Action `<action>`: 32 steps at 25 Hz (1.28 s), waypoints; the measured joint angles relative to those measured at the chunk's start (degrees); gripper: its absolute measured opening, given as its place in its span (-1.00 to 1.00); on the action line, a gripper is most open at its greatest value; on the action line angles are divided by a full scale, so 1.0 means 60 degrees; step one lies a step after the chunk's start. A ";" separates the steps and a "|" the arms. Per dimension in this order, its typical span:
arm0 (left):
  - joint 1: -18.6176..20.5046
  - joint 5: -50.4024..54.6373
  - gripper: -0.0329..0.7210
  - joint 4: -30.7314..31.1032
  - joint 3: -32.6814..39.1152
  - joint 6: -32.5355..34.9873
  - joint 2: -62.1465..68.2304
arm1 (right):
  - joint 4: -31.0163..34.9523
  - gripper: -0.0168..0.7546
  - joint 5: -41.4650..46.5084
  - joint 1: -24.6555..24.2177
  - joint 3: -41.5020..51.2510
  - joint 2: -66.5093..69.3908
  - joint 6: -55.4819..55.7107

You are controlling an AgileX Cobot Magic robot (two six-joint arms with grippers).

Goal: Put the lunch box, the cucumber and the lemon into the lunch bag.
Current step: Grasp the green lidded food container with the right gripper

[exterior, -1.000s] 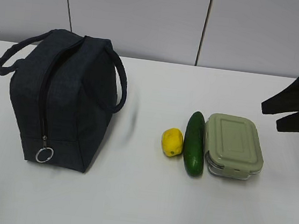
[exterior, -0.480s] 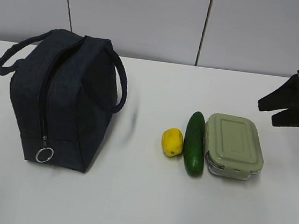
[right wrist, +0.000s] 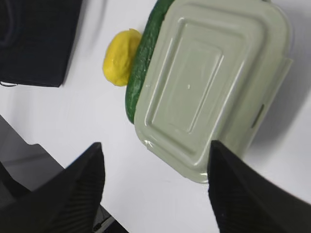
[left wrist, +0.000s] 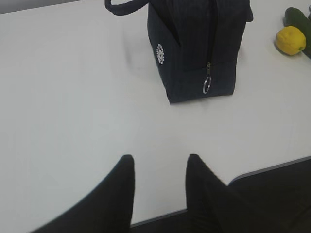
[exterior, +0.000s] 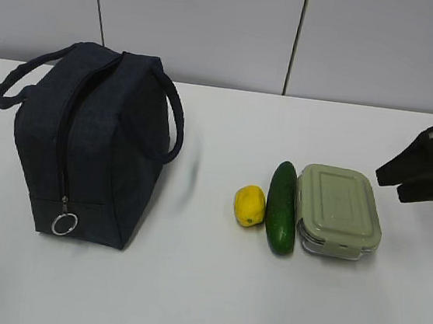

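A: What does the left wrist view add?
B: The small white emblem (left wrist: 160, 54) on the lunch bag (exterior: 85, 143), hidden in the exterior view. That boxy navy fabric bag stands at nine o'clock on the white surface (exterior: 187, 284), its zipper's silver ring pull (exterior: 64, 224) hanging low.

A: And the food?
B: At three o'clock, in a row: oval yellow lemon (exterior: 249, 206), glossy dark cucumber (exterior: 282, 207) touching the lunch box (exterior: 338, 211) with its smooth sage lid.

A: The hands?
B: The right hand (right wrist: 155, 179) hovers to the right of the box, fingers wide apart, empty. The left hand (left wrist: 159, 165) is partly open, gripping nothing, well away from the bag.
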 joint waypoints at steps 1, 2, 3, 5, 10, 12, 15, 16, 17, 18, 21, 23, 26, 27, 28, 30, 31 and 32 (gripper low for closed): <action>0.0000 0.0000 -0.28 0.0000 0.0000 0.0000 0.0000 | -0.0114 0.32 0.0000 0.0000 0.0000 0.0000 0.0148; 0.0000 0.0000 -0.28 0.0000 0.0000 0.0000 0.0000 | -0.0174 0.32 0.0000 0.0000 0.0000 0.0000 0.0263; 0.0000 0.0000 -0.28 0.0000 0.0000 0.0000 0.0000 | -0.0221 0.33 0.0000 0.0000 0.0000 0.0000 0.0332; 0.0000 0.0000 -0.28 0.0000 0.0000 0.0000 0.0000 | -0.0243 0.36 0.0000 0.0000 0.0000 0.0000 0.0564; 0.0000 0.0000 -0.28 0.0000 0.0000 0.0000 0.0000 | -0.0342 0.71 0.0000 -0.0022 -0.0033 0.0082 0.0983; 0.0000 0.0000 -0.28 0.0000 0.0000 0.0000 0.0000 | -0.0395 0.75 -0.0055 -0.0022 -0.0048 0.0197 0.1198; 0.0000 0.0000 -0.28 0.0000 0.0000 0.0000 0.0000 | -0.0477 0.75 -0.0136 -0.0022 -0.0048 0.0456 0.1306; 0.0000 0.0000 -0.28 0.0000 0.0000 0.0000 0.0000 | -0.0477 0.75 -0.0175 -0.0022 -0.0048 0.0548 0.1306; 0.0000 0.0000 -0.28 0.0000 0.0000 0.0000 0.0000 | -0.0497 0.75 -0.0190 -0.0022 -0.0048 0.0650 0.1287; 0.0000 0.0000 -0.28 0.0000 0.0000 0.0000 0.0000 | -0.0497 0.74 -0.0255 -0.0022 -0.0048 0.0710 0.1221; 0.0000 0.0000 -0.28 0.0000 0.0000 0.0000 0.0000 | -0.0497 0.74 -0.0521 -0.0022 -0.0048 0.0983 0.0939; 0.0000 0.0000 -0.28 0.0000 0.0000 0.0000 0.0000 | -0.0419 0.72 -0.0625 -0.0022 -0.0058 0.1169 0.0612; 0.0000 0.0000 -0.28 0.0000 0.0000 0.0000 0.0000 | 0.0007 0.68 -0.0656 -0.0022 -0.0058 0.1526 0.0027; 0.0000 0.0000 -0.28 0.0000 0.0000 0.0000 0.0000 | 0.0187 0.66 -0.0656 -0.0022 -0.0058 0.1647 -0.0199; 0.0000 0.0000 -0.28 0.0000 0.0000 0.0000 0.0000 | 0.0372 0.66 -0.0681 -0.0022 -0.0058 0.1736 -0.0401; 0.0000 0.0000 -0.28 0.0000 0.0000 0.0000 0.0000 | 0.0666 0.64 -0.0739 -0.0022 -0.0058 0.1897 -0.0858; 0.0000 0.0000 -0.28 0.0000 0.0000 0.0000 0.0000 | 0.0795 0.63 -0.0783 -0.0022 -0.0058 0.1953 -0.1020; 0.0000 0.0000 -0.28 0.0000 0.0000 0.0000 0.0000 | 0.0895 0.63 -0.0856 -0.0022 -0.0071 0.2002 -0.1177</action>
